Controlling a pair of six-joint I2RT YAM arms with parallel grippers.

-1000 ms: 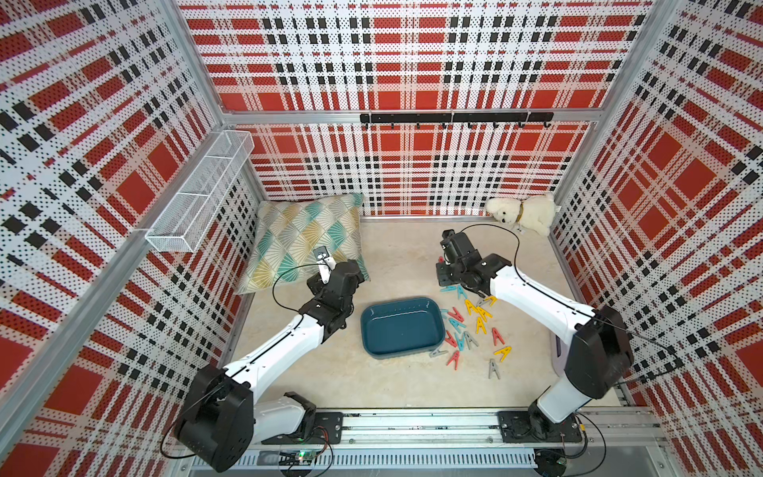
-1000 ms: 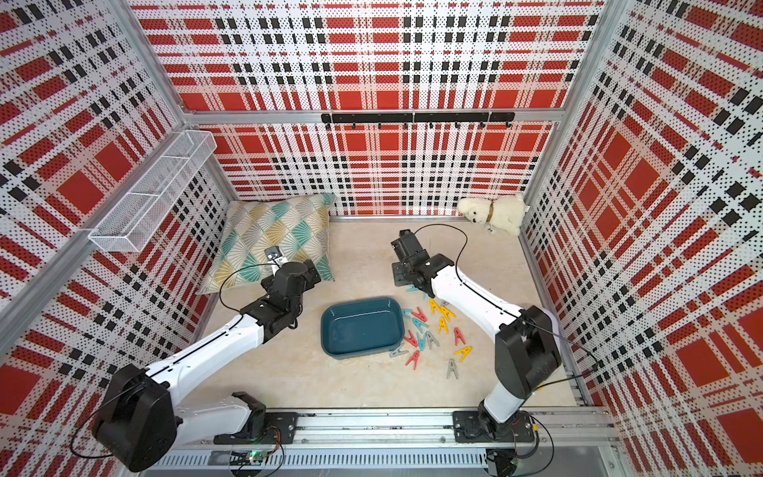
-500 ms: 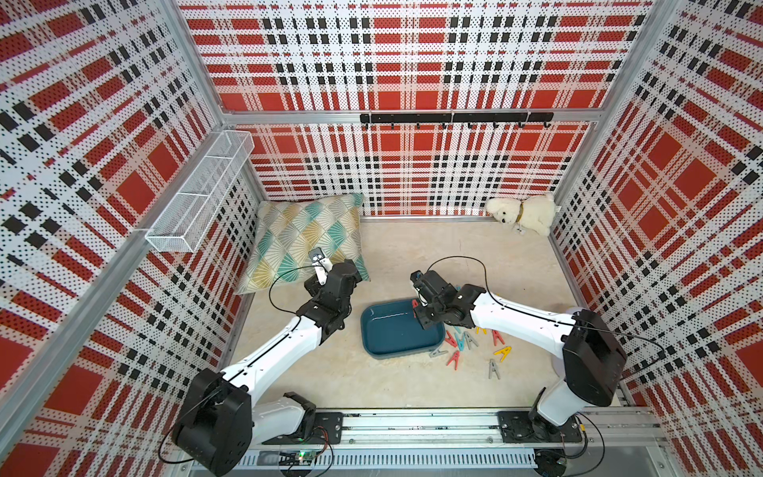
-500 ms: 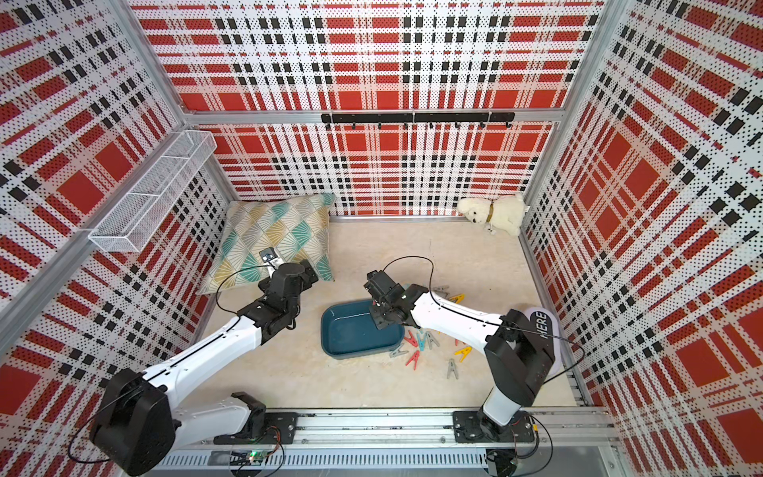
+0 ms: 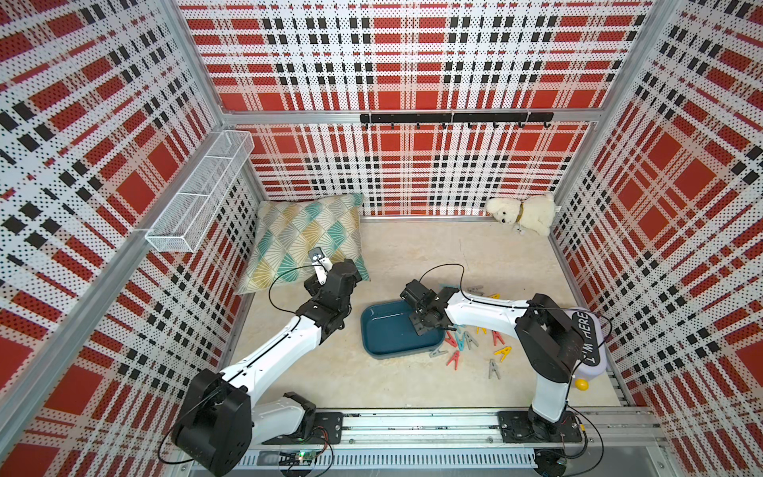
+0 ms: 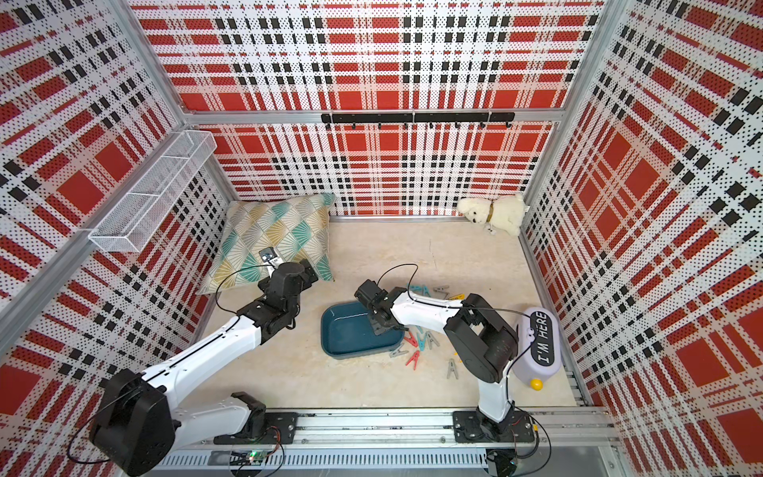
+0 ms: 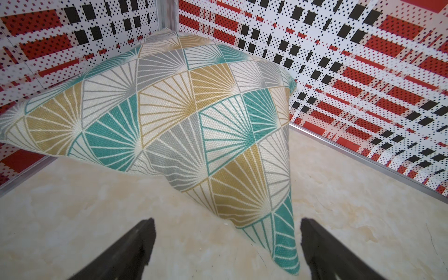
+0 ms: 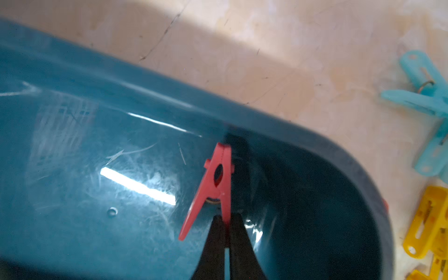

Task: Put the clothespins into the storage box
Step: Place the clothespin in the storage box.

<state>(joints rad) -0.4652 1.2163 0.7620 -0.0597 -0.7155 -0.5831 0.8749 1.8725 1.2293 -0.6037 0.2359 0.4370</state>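
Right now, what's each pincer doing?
Left pincer: open, empty, by the cushion.
Right pincer: shut on a red clothespin, over the storage box.

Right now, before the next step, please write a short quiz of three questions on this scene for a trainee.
1. True or false: the right end effector is shut on a red clothespin over the inside of the storage box.
2. Choose one. The left end effector is: A) open and empty; B) shut on a yellow clothespin; C) gripping the plush dog.
3. Short answer: which soft thing lies just ahead of the left end effector?

Key: 1 true; 2 A; 3 the pillow.
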